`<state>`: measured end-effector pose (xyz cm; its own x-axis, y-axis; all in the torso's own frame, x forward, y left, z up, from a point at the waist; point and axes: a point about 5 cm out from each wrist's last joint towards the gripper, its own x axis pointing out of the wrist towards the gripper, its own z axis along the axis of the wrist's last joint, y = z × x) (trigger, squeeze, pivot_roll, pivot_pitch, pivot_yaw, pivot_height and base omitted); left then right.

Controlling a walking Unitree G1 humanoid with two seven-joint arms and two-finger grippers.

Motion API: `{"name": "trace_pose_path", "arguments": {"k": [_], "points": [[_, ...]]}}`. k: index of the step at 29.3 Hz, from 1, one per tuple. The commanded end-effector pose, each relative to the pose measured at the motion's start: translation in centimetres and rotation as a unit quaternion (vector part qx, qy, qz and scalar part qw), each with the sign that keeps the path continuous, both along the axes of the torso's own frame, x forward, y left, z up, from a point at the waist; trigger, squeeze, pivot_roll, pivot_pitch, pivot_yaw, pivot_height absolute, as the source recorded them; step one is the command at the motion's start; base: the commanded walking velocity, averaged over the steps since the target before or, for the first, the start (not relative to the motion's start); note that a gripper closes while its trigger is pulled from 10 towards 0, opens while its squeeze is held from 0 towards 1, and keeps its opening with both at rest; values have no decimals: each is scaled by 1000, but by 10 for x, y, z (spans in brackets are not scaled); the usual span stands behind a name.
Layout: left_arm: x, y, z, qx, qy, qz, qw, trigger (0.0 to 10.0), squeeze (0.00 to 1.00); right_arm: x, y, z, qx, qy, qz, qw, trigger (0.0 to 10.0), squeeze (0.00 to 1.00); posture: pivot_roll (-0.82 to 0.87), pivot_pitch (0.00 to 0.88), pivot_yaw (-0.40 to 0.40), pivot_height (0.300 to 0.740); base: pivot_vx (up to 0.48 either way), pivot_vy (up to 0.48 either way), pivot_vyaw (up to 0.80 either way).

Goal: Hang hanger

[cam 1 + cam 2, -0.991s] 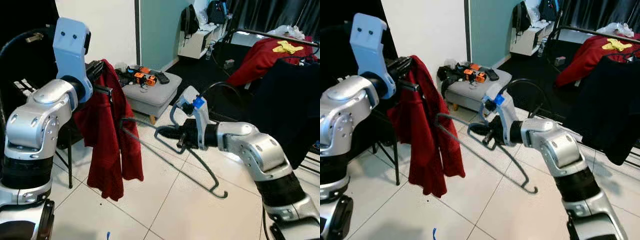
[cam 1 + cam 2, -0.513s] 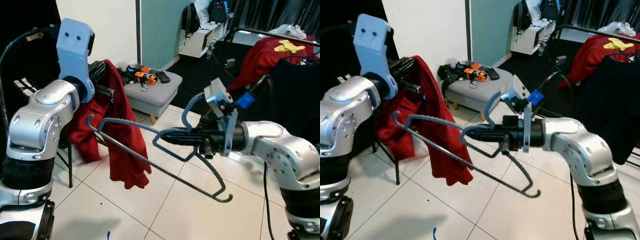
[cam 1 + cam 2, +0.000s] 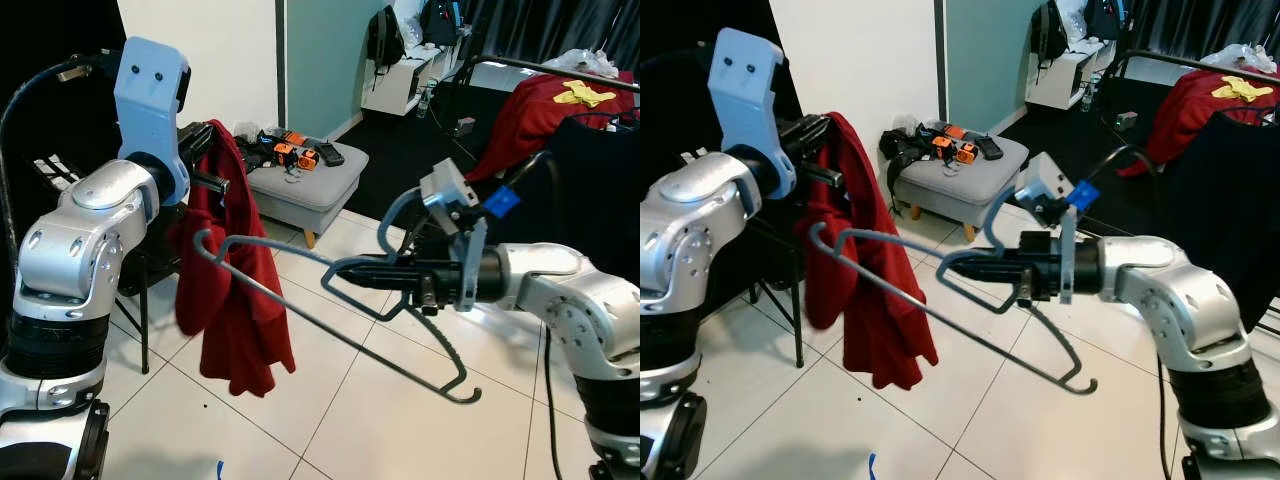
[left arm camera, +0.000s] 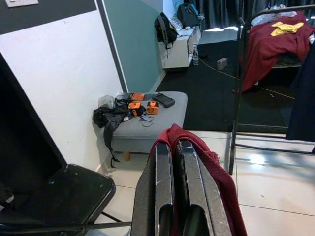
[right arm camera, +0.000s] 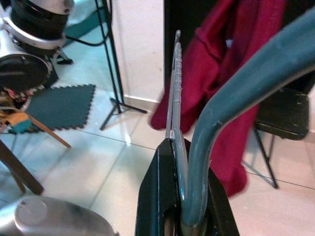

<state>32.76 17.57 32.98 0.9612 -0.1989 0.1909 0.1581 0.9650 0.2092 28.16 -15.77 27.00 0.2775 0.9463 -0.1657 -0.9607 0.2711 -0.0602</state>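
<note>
Shifted: hanger, clamped in right claw, nearer red garment pinched by left claw; thread end into collar slowly.

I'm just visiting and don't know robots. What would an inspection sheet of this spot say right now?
Surface: white tiled floor.
Job's things: grey hanger held out sideways; red garment hanging down.
Clutter: grey ottoman carrying orange-and-black tools.
Grippers: right gripper shut on the hanger; left gripper shut on the garment's top.
Cables: black cable looping over the right arm.
Surroundings: clothes rack with red and dark clothes; black chair.
</note>
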Motion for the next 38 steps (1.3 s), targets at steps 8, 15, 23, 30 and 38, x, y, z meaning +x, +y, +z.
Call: {"name": "trace_pose_path", "arguments": {"k": [8,15,23,30,38], "points": [[-2,-1,7,7,-22,-1,1000,10000,0,1,-27,18,12,-38,-41,998,10000,0,-89,0,11,740,0,0,0],[-2,-4,10,7,-26,-7,1000,10000,0,12,-26,12,2,-33,-76,997,10000,0,-87,0,11,740,0,0,0],[-3,-10,12,2,-28,-18,999,10000,0,25,-22,7,-10,-27,-115,993,10000,0,-83,0,10,740,0,0,0],[-6,-25,10,-19,-23,-44,999,10000,0,26,-17,5,-9,-26,-112,993,10000,0,-84,0,8,740,0,0,0],[-4,-26,5,-21,-16,-41,999,10000,0,22,-19,17,18,-40,-95,995,10000,0,-88,0,6,740,0,0,0]]}}
